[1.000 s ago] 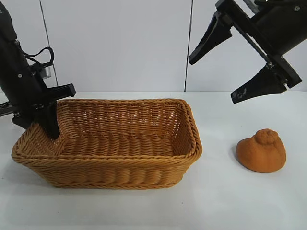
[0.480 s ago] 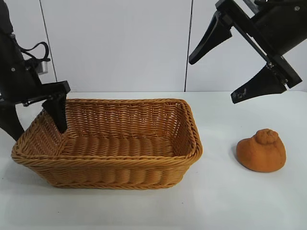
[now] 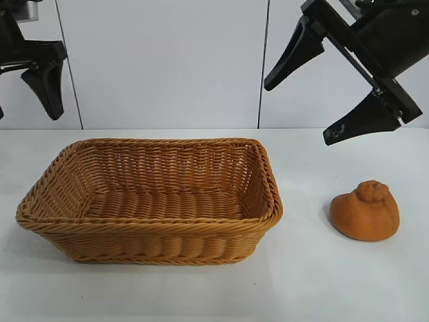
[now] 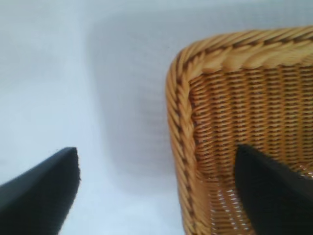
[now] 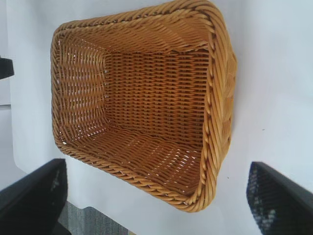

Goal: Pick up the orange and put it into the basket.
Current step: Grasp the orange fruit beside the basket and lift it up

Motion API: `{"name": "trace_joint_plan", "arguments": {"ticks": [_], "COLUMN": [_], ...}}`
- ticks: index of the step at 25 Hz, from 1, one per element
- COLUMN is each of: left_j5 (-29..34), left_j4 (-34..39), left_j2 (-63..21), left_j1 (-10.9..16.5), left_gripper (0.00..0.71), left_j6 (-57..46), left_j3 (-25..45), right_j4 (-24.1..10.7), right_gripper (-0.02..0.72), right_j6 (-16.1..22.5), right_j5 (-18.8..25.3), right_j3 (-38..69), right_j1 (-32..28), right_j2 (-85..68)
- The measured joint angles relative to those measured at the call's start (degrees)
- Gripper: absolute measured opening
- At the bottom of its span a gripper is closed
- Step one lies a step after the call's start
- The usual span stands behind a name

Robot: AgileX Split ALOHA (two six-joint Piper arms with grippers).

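Observation:
The orange (image 3: pixel 365 211), a dull orange-brown lump with a knobby top, lies on the white table to the right of the basket (image 3: pixel 271 194). The golden-brown wicker basket is empty. My right gripper (image 3: pixel 298 113) is open and empty, high above the gap between the basket and the orange. My left gripper (image 3: pixel 25 114) is open and empty, raised above and beyond the basket's left end, partly cut off by the picture edge. The left wrist view shows the gripper (image 4: pixel 156 152) open over a basket corner (image 4: pixel 178 98). The right wrist view shows the gripper (image 5: pixel 155 169) open over the basket (image 5: pixel 220 73). Neither wrist view shows the orange.
The white table (image 3: pixel 322 282) runs around the basket and the orange. A white panelled wall (image 3: pixel 167 60) stands behind. The table edge and a grey floor (image 5: pixel 93 220) show in the right wrist view.
My left gripper has risen from inside the basket's left end, up and to the left, clear of the rim. The right arm, basket and orange have not moved.

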Motion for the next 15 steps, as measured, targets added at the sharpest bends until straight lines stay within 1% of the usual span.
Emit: {"name": "trace_joint_plan", "arguments": {"ticks": [2, 5, 8, 11, 15], "left_j5": [1.40, 4.00, 6.13, 6.62, 6.66], "left_j4": [0.72, 1.22, 1.08, 0.96, 0.73], "left_j2": [-0.05, -0.05, -0.32, -1.33, -6.51], "left_j1": [2.27, 4.52, 4.58, 4.16, 4.16], "left_gripper": [0.612, 0.612, 0.612, 0.612, 0.612], "left_j6": [-0.05, -0.05, -0.05, -0.05, -0.05], "left_j3": [0.00, -0.05, -0.11, 0.24, 4.40], "right_j4": [-0.06, -0.06, -0.06, -0.11, -0.11], "right_gripper": [0.683, 0.683, 0.683, 0.683, 0.683], "right_j6": [0.00, 0.00, 0.00, 0.00, 0.00], "right_j5": [0.00, 0.06, 0.41, 0.74, 0.91], "right_j3": [0.00, 0.00, 0.00, 0.00, 0.00], "right_j1": [0.00, 0.00, 0.00, 0.00, 0.00], "right_j2": [0.00, 0.00, 0.00, 0.00, 0.00]}}
